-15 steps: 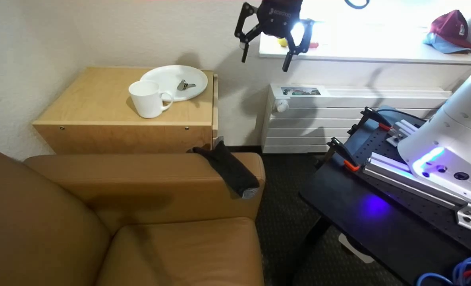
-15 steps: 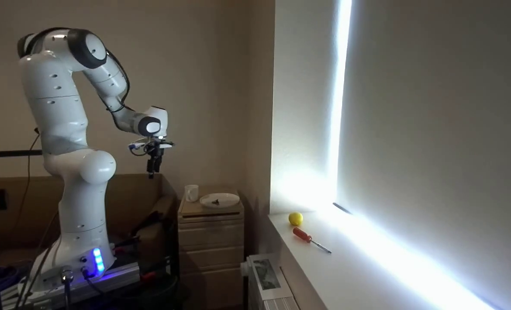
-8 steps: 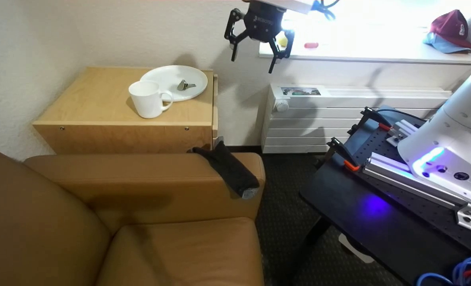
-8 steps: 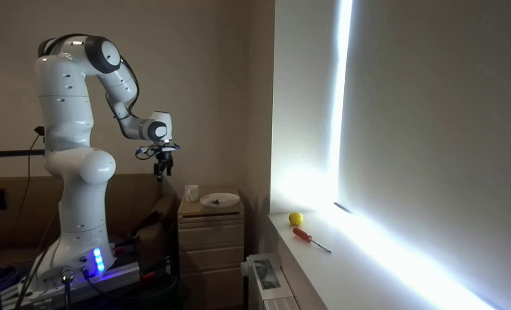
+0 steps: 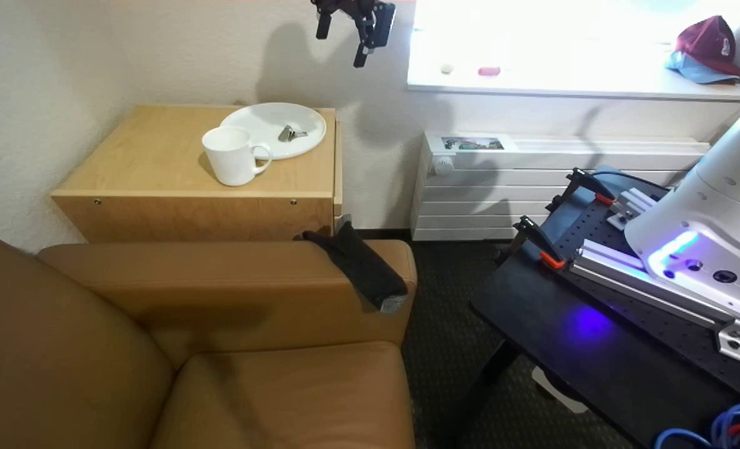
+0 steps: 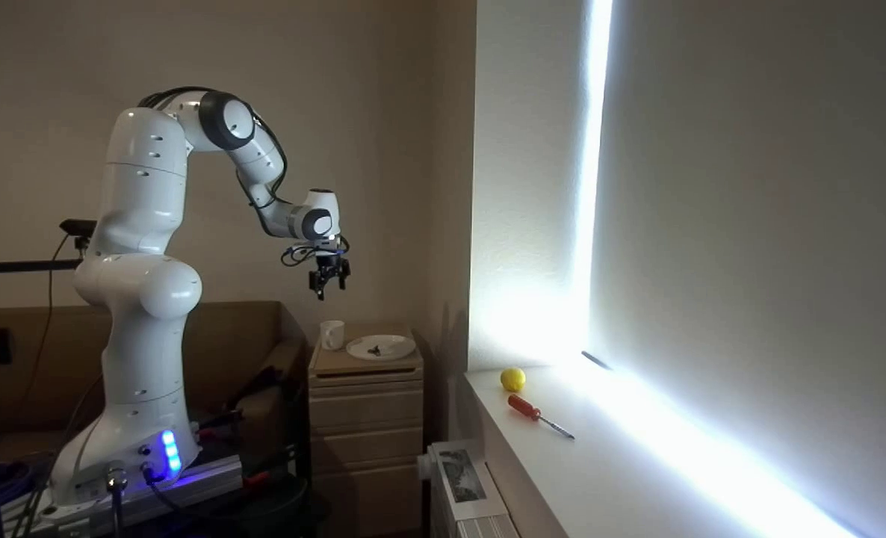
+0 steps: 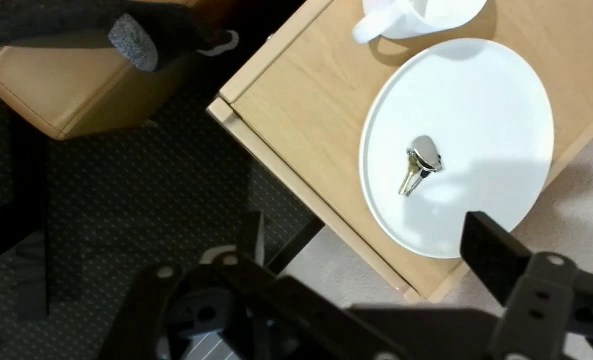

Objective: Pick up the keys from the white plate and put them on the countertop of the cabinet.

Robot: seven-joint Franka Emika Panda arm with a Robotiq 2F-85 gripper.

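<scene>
The keys, a small metal bunch with a grey tag, lie on the round white plate. In the wrist view the keys are left of the plate's middle. The plate rests on the light wooden countertop of the cabinet, near its drawer-side edge. My gripper is open and empty, well above the cabinet, to the right of the plate. In an exterior view the gripper hangs higher than the cup and plate. In the wrist view its fingers are wide apart.
A white mug stands beside the plate. A brown couch with a dark sock on its armrest is in front of the cabinet. A white heater and a window sill with a lemon and screwdriver are to the side.
My gripper has moved toward the cabinet, leftward and up in an exterior view, and looks turned. Its fingers have stayed open. The keys, plate and mug have not moved.
</scene>
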